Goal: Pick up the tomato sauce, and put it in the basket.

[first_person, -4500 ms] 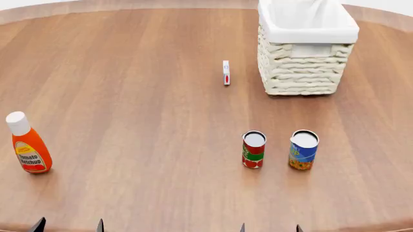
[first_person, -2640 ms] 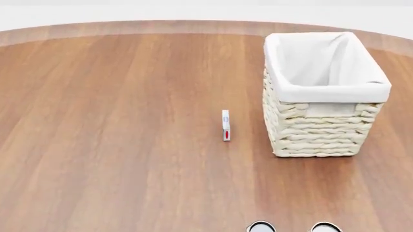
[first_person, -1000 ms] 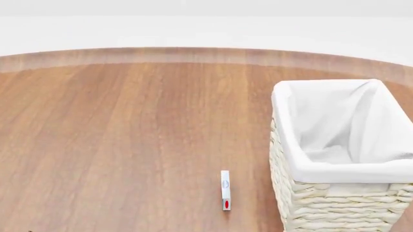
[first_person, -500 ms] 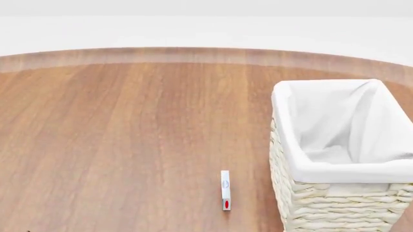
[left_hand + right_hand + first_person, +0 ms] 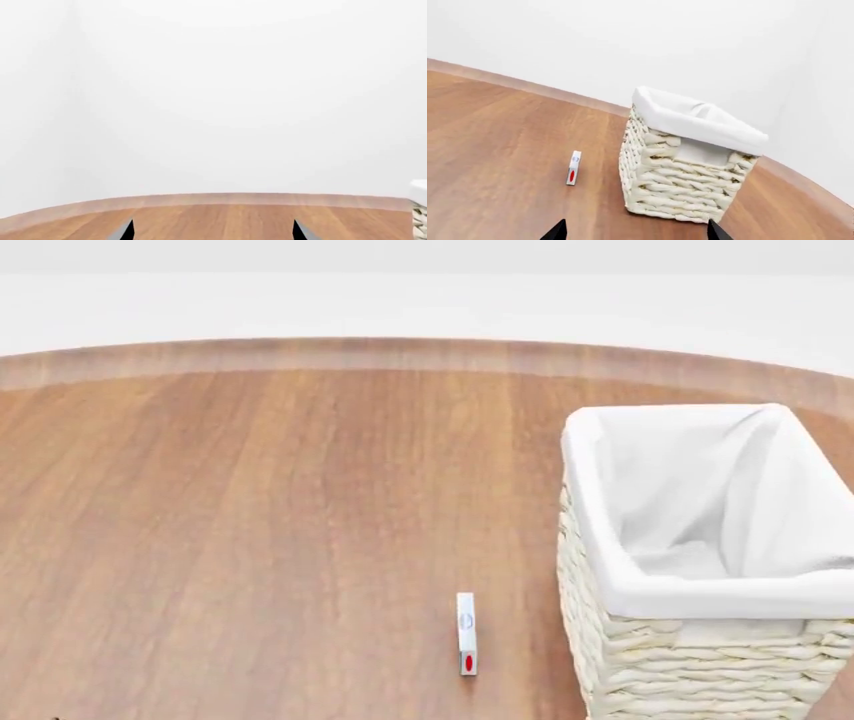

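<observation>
Left gripper (image 5: 212,231): only two dark fingers' tips (image 5: 125,231) in its wrist view, set well apart, nothing between them. Right gripper (image 5: 635,231): same, two dark tips (image 5: 558,231) spread wide, gap bare. Neither arm shows in the head view

Upright cream wicker basket (image 5: 694,570), white-lined

Small thin white box with a red mark (image 5: 466,633), upright on the round brown wooden desk (image 5: 240,540); white wall (image 5: 233,90) behind.
</observation>
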### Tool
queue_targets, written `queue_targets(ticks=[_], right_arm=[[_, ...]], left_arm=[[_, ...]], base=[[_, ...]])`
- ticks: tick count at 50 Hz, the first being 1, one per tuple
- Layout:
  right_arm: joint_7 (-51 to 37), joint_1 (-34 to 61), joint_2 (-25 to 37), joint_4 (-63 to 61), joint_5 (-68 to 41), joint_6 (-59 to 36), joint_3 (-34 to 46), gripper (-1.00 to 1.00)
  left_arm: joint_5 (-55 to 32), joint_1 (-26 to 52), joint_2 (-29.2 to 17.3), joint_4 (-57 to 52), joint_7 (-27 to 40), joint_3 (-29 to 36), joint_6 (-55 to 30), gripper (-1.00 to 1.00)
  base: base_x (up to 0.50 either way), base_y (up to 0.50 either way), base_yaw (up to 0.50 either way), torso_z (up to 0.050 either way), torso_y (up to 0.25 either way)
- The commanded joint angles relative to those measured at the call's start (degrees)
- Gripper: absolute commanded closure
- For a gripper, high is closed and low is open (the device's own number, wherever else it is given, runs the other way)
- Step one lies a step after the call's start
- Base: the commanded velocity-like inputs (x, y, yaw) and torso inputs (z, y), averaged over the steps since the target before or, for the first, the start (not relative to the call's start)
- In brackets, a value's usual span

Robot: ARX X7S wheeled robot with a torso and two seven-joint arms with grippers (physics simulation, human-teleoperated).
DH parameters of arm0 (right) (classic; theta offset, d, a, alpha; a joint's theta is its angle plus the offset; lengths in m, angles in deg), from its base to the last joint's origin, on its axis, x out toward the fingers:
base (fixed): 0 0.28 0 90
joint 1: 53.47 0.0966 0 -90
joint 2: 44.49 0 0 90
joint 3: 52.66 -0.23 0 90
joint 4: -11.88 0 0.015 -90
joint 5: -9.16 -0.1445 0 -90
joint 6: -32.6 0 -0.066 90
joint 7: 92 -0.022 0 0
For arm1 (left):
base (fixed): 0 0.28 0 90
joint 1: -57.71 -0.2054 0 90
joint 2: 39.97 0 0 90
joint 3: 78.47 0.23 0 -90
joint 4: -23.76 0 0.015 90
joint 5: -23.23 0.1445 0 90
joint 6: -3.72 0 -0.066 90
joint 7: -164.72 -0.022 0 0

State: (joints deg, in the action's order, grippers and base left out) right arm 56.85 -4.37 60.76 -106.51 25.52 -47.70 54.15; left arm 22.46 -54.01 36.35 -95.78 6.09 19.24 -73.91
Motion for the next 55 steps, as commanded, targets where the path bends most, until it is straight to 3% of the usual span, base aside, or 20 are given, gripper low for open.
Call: queue_targets(ticks=[1, 34, 55], right_arm=[[-4.4, -1.4, 1.9, 6.7, 0.8, 7.2, 1.6, -1.0], [-11.6, 3.6, 2.5, 34.4, -2.2, 25.7, 6.4, -1.0], [-10.2, 9.3, 0.9, 44.5, -3.4, 27.3, 10.1, -1.0]], left_arm=[[-0.3, -0.7, -0.4, -0.5, 0.7, -0.3, 0.6, -1.0], [-0.2, -0.3, -1.3, -0.3, 1.6, 0.5, 0.3, -1.0], [-0.2, 0.4, -1.6, 0.4, 2.0, 1.5, -0.1, -1.0]], base=[[0.0, 0.0, 0.0, 0.0, 0.0], [0.0, 0.0, 0.0, 0.0, 0.0], [0.0, 0.0, 0.0, 0.0, 0.0]])
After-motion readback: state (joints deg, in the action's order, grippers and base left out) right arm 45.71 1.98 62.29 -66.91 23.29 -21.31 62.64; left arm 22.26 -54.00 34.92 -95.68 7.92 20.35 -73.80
